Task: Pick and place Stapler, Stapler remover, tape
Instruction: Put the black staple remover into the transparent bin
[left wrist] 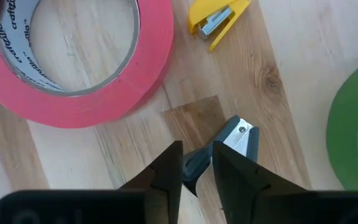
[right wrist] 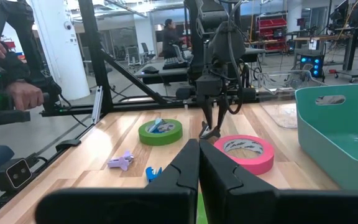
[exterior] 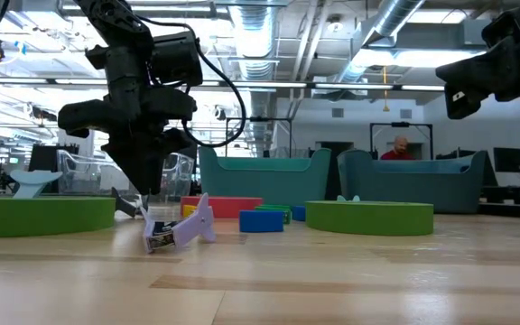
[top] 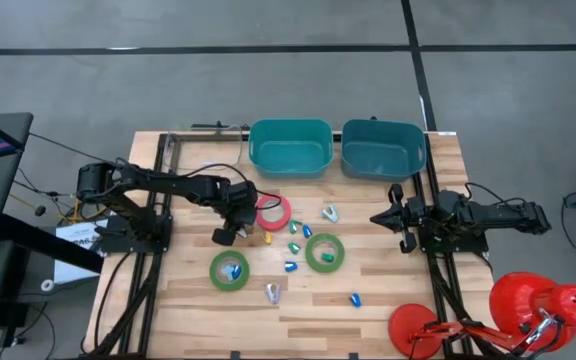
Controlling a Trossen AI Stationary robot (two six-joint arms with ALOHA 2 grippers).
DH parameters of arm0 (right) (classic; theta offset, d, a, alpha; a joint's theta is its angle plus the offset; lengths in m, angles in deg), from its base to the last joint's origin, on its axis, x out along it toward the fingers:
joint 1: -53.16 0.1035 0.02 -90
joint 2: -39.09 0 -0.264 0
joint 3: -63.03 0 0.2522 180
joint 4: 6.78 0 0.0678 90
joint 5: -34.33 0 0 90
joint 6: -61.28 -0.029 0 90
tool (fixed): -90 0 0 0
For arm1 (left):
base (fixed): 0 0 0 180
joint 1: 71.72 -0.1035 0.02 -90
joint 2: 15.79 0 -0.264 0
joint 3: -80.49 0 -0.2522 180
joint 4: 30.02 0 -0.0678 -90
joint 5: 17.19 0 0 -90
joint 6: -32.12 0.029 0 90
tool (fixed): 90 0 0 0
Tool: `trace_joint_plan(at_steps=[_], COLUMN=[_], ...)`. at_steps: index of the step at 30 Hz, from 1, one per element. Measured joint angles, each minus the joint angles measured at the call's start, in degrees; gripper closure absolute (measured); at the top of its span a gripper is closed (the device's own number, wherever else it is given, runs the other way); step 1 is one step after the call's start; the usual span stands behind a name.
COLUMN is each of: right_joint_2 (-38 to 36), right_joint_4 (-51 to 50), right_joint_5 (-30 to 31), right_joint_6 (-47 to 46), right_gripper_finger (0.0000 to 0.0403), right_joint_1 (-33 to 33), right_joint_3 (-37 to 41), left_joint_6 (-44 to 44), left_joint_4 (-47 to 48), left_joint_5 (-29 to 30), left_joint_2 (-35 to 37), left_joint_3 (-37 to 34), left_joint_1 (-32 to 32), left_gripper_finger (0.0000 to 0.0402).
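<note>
Table (top: pixel 388 300) inventory, for your check. Left gripper (left wrist: pixel 196 163): fingers pinching small grey stapler remover (left wrist: pixel 225 146), low over the wood, just beside pink-red tape roll (top: pixel 273 209). Yellow stapler (left wrist: pixel 217 20) lies near that roll's rim. Green tape rolls: one (top: pixel 229 270) toward the table's front with a blue piece inside, other (top: pixel 324 252) mid-table. Right gripper (right wrist: pixel 199 163): fingers pressed together, empty, raised at the right edge by teal bins (top: pixel 289 146). You see small coloured pieces scattered between the rolls.
</note>
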Motion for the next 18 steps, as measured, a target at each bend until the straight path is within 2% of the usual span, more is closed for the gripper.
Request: trace_joint_plan(at_steps=[4, 12, 18], right_joint_2=[0.00, -0.01, 0.00], right_joint_4=[0.00, 0.00, 0.00], right_joint_5=[-0.01, -0.01, -0.02], right_joint_6=[0.00, 0.00, 0.02], right_gripper_finger=[0.0403, 0.0403, 0.0403], right_joint_1=[0.00, 0.00, 0.00], right_joint_3=[0.00, -0.02, -0.02], left_joint_6=[0.00, 0.00, 0.00], left_joint_4=[0.15, 0.35, 0.40], left_joint_5=[0.04, 0.02, 0.00], left_joint_2=[0.00, 0.00, 0.00], left_joint_3=[-0.02, -0.02, -0.02], left_joint_1=[0.00, -0.02, 0.00], left_gripper_finger=[0.0338, 0.0392, 0.0394])
